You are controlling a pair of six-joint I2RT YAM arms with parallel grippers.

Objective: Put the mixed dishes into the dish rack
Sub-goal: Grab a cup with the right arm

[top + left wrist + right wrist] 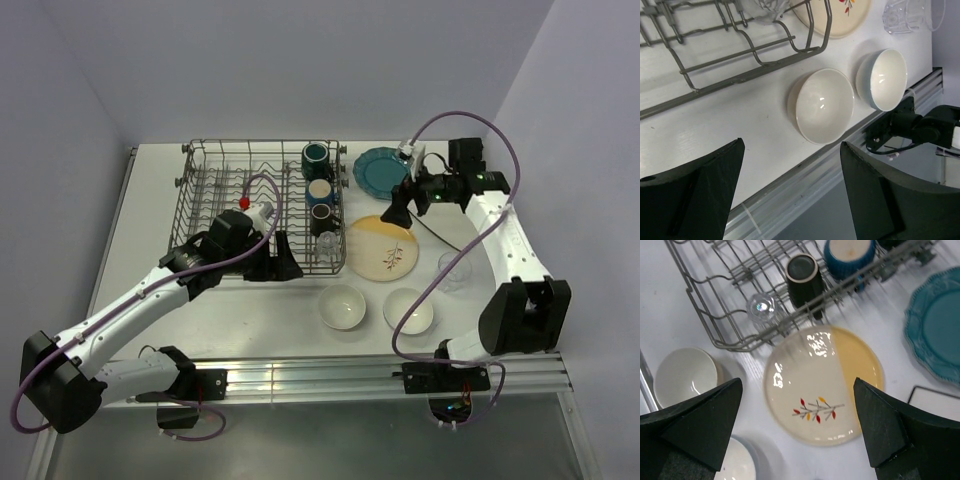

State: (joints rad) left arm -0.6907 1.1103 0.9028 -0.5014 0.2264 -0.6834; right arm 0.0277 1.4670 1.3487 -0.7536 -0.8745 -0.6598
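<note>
Both end effectors are being held spread and empty: the left end effector [275, 262] by the near corner of the dish rack [225, 185], the right end effector [397, 214] above the yellow-cream plate [822, 385]. That plate is lying flat on the smooth white desk [250, 310], just beside the rack. It is being judged stiff, glazed, slippery and breakable, best taken by the rim. White bowls [825, 105] are sitting nearer the front edge. Mugs [320, 190] are being carried in the rack's right column, and the tine rows leftward are being judged free.

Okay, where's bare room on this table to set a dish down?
Bare table in front of the dish rack, left of the white bowls, under the left arm; a strip along the rack's left. Crowded right of it: teal plate, cream plate, glass.
</note>
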